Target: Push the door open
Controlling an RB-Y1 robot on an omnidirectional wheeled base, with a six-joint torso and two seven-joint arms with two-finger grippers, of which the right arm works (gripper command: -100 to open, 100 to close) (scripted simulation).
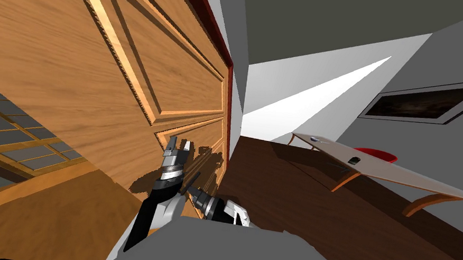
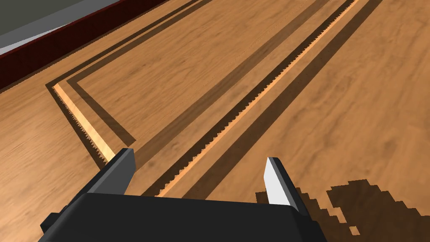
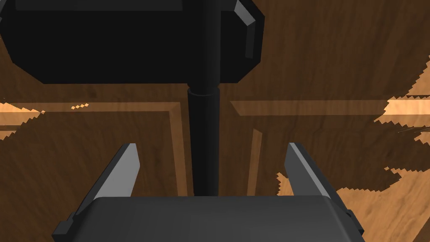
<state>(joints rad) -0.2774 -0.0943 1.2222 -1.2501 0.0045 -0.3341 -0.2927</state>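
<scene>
Wooden door right in front, very close. Left gripper wide open, holding nothing, tips by the wood. Right gripper open too, just behind. Push slow and straight, not sideways.

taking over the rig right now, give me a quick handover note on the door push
Left gripper: open, fingers close to the lower panel of the wooden door; I cannot tell if they touch it.
Right gripper: open, low beside the left one, facing the same panel, holding nothing.
Door: its edge lies along the dark red frame; it already stands partly open.
Left to do: probably the rest of the push. Press the panel with the left arm until the door swings fully open.
</scene>
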